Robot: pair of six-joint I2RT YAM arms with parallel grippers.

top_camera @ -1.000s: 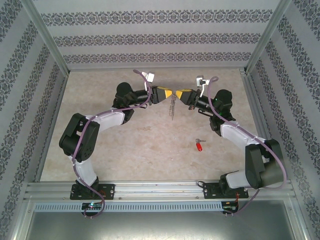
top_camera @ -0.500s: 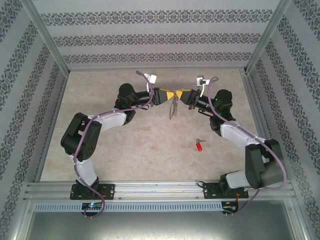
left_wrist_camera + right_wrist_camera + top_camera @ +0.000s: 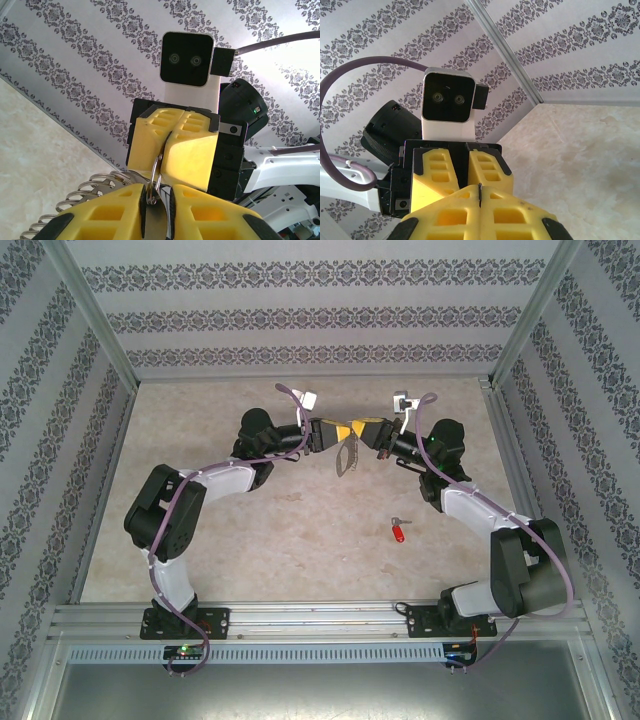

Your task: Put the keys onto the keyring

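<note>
1. Above the far middle of the tabletop [image 3: 250,530], my left pincer [image 3: 342,430] and right pincer [image 3: 358,429] meet tip to tip, and only the right one is clamped on the keyring [image 3: 345,453].
2. Since a second ago, the left one came nearer and narrowed on the wire; the ring now hangs tilted.
3. The red key [image 3: 400,531] lies at 5 o'clock from the ring, untouched, so I judge that threading has not begun.

left gripper [image 3: 344,431] edged nearer right gripper [image 3: 357,429], jaws narrower, keyring [image 3: 346,456] swung up shorter
</note>
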